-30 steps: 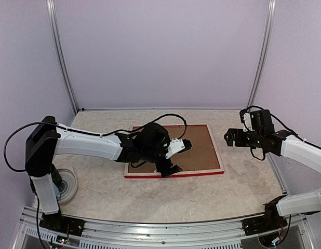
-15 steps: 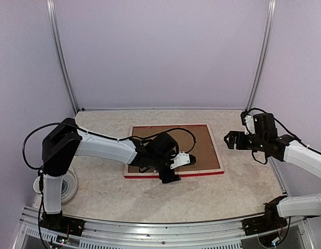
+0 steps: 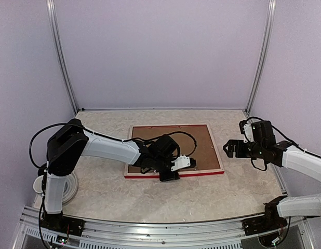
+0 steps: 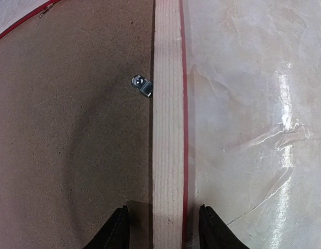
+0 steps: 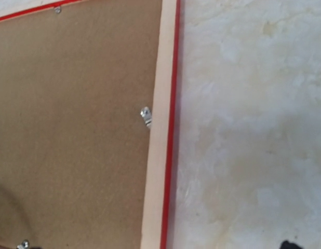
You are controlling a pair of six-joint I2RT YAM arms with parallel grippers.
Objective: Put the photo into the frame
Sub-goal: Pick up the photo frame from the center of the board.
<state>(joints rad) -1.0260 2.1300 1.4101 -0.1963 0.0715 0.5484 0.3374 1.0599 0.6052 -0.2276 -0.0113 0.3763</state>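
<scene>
The frame (image 3: 218, 153) lies face down in the middle of the table, pale wood up with a red edge showing. A brown backing board (image 3: 204, 145) fills it. The photo is hidden. My left gripper (image 3: 171, 174) is at the near rail; in the left wrist view its fingertips (image 4: 119, 220) stand on either side of the rail (image 4: 168, 129), with a gap on each side. My right gripper (image 3: 229, 148) hovers open just right of the frame, off its right rail (image 5: 158, 155); the right wrist view shows only a dark tip at the bottom right corner.
Small metal turn clips (image 4: 142, 86) (image 5: 145, 116) sit at the board's edge. The left arm's cable (image 3: 187, 136) loops over the board. A white round object (image 3: 67, 188) lies by the left arm's base. Walls and metal posts close in the table.
My left gripper has come almost straight down to the frame's near rail, and its jaws have narrowed around it. The right gripper has drifted slightly nearer.
</scene>
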